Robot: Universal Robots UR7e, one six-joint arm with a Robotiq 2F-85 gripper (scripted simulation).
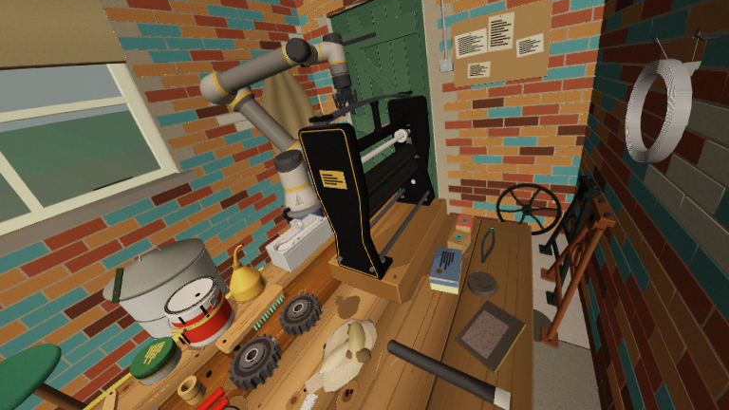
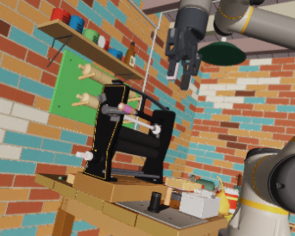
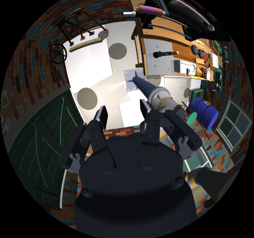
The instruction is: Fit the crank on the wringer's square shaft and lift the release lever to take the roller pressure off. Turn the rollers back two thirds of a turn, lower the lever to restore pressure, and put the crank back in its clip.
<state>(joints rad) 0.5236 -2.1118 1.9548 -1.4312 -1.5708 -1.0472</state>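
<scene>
The crank (image 2: 119, 108), with its pink-and-brown grip (image 3: 149, 9), sits high on the side plate of the black wringer (image 1: 365, 185), which stands on a wooden base at the back of the bench. A white roller shaft (image 1: 383, 147) runs between the two side plates, and a curved black bar arches over the top. My gripper (image 2: 181, 74) hangs in the air above and beyond the wringer's top, open and empty (image 3: 123, 113). I cannot tell the release lever apart from the frame.
A grey pot (image 1: 161, 282) and a red-and-white tin stand at the bench's near left, with a yellow oil can (image 1: 244, 279), two gears (image 1: 301, 313), a rag, a black roller (image 1: 446, 373) and a small book (image 1: 447, 270) spread over the benchtop. A green door is behind the wringer.
</scene>
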